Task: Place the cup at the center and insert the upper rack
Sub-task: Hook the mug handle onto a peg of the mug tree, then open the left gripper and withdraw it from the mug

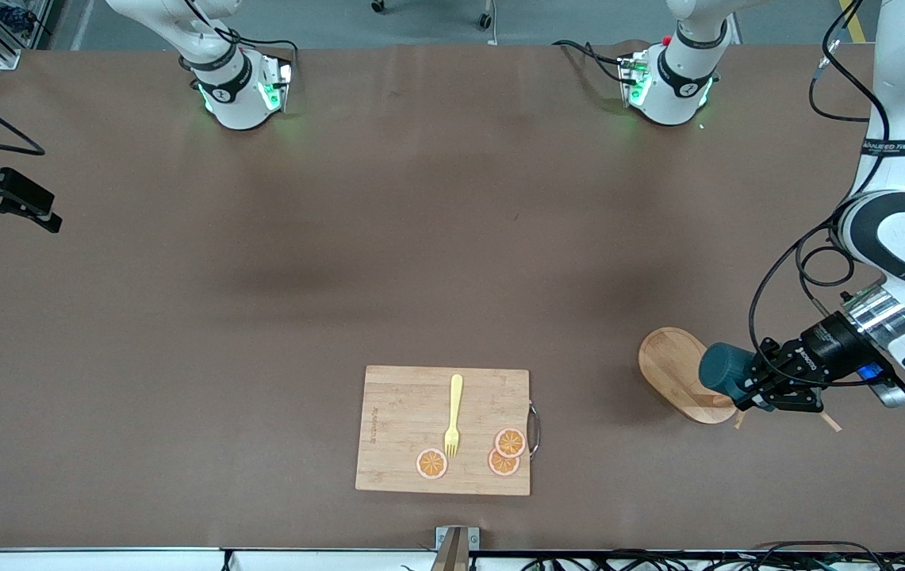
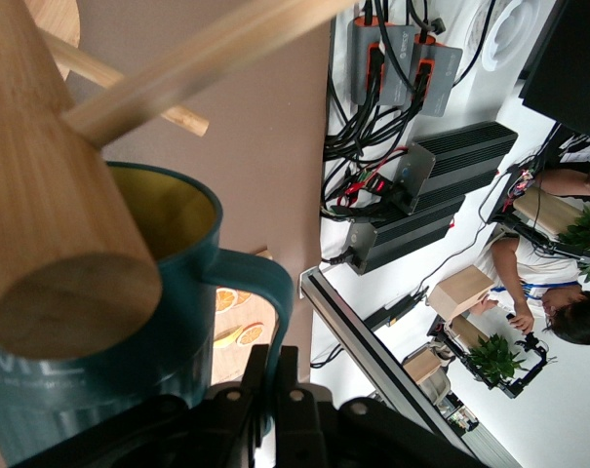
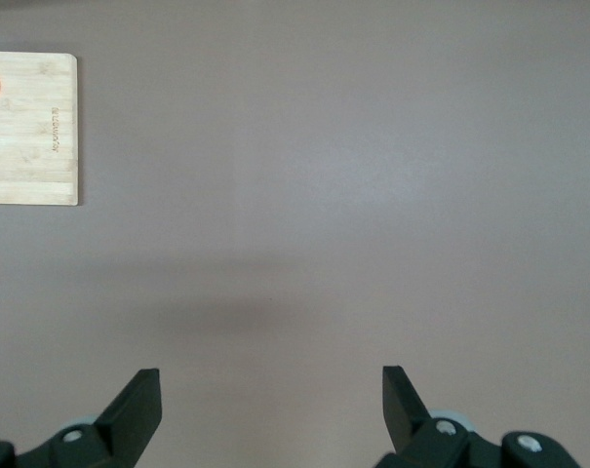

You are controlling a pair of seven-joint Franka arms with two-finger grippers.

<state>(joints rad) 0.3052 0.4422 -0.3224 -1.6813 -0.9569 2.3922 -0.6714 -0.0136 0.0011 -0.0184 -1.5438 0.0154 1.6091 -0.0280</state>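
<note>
While one fork and three orange slices lie on the board, the left gripper has its fingers clenched on the handle of the one cup, tipped sideways over the rack at the left arm's end of the surface, and the right gripper waits with fingers spread over bare surface.

This was a robotics lab, not a kitchen, though the props played at one. Two white robot arms were bolted at the edge of a wide brown counter, their bases lit green, with loose cables trailing from them. The left wrist view showed black power units and bundled wiring on the floor beside an aluminium frame rail, and a seated person among potted plants (apparently at a workstation). On the counter lay a wooden cutting board with a yellow fork and orange slices.
</note>
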